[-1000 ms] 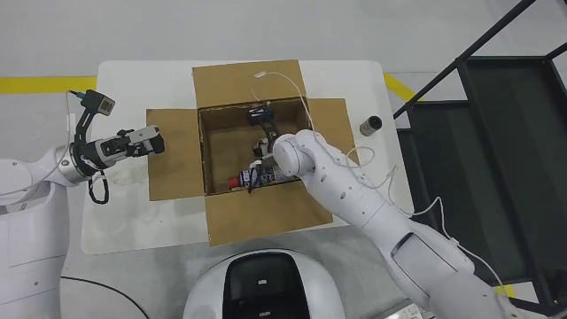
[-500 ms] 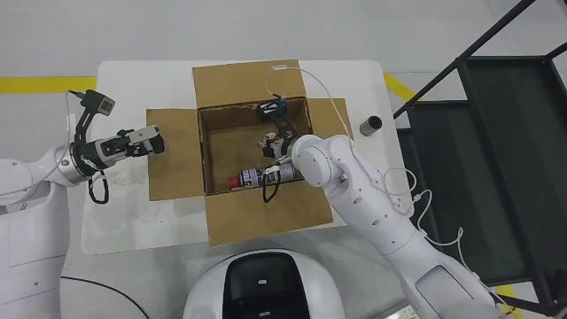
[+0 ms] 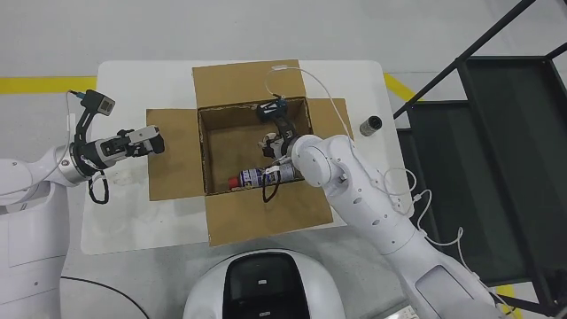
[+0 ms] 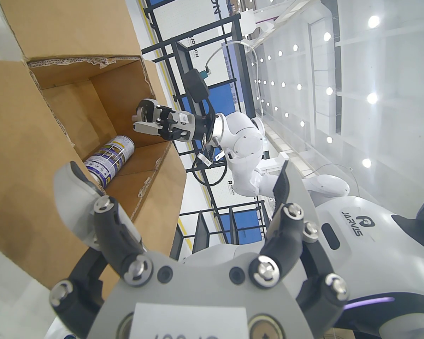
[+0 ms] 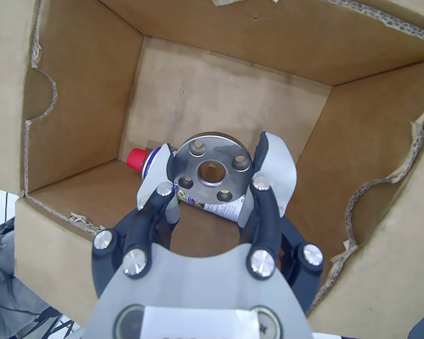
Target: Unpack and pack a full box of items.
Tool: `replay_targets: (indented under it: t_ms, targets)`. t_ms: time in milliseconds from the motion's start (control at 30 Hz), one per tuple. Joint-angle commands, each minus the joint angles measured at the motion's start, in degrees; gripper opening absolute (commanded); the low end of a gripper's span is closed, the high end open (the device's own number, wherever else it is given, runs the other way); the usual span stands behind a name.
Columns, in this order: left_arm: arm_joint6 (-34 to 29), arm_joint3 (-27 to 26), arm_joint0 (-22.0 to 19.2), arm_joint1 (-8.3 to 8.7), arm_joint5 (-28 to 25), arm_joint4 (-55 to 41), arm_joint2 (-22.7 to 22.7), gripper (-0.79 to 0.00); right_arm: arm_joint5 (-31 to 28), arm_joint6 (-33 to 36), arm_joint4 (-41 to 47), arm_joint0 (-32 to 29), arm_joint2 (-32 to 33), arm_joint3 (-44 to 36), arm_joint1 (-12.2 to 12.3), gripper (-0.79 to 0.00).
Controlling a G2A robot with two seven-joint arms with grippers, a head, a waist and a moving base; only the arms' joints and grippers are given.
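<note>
Logged from my console:
- one white table (image 3: pixel 354 75), rounded corners
- yellow floor tape (image 3: pixel 35 84), running out past the table on both sides (laid on grey floor (image 3: pixel 266 9))
- one black metal stair frame (image 3: pixel 523 89), standing just beside the table's right edge

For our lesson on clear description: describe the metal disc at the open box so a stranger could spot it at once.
Find the open cardboard box on the white table. Over its opening, the jaws of the right gripper clamp a flat steel disc. Unlike the red-capped spray can lying on the box floor, it has a large centre hole ringed by four small ones.
</note>
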Motion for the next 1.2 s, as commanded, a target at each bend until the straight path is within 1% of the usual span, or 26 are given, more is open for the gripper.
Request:
replay_targets:
  t_ms: [0, 500, 567, 633, 733, 833, 967, 1067, 1167]
  targets:
    - [0.00, 0.00, 0.00, 0.00, 0.00, 0.00, 0.00, 0.000, 0.00, 0.00, 0.00, 0.00, 0.00, 0.00, 0.00, -0.785]
    - [0.00, 0.00, 0.00, 0.00, 0.00, 0.00, 0.00, 0.000, 0.00, 0.00, 0.00, 0.00, 0.00, 0.00, 0.00, -0.785]
    - [0.00, 0.00, 0.00, 0.00, 0.00, 0.00, 0.00, 0.000, -0.93, -1.24, 1.25, -1.04, 0.86, -0.95, 0.13, -0.785]
    - [0.00, 0.00, 0.00, 0.00, 0.00, 0.00, 0.00, 0.000, -1.91, -0.48, 1.08, -2.60, 3.23, -3.21, 0.73, -0.785]
    - [0.00, 0.00, 0.00, 0.00, 0.00, 0.00, 0.00, 0.000, -3.78, 2.43, -0.22, -6.24, 8.01, -9.35, 2.00, -0.785]
    - [0.00, 0.00, 0.00, 0.00, 0.00, 0.00, 0.00, 0.000, -5.74, 6.03, -1.08, -10.51, 13.52, -16.25, 3.26, -0.785]
    - [0.00, 0.00, 0.00, 0.00, 0.00, 0.00, 0.00, 0.000, -8.22, 9.65, 0.55, -16.19, 21.93, -24.30, 4.62, -0.785]
    - [0.00, 0.00, 0.00, 0.00, 0.00, 0.00, 0.00, 0.000, -10.07, 10.78, 2.69, -20.27, 28.20, -27.17, 5.41, -0.785]
    - [0.00, 0.00, 0.00, 0.00, 0.00, 0.00, 0.00, 0.000, -10.99, 10.51, 4.86, -23.76, 33.94, -27.03, 5.98, -0.785]
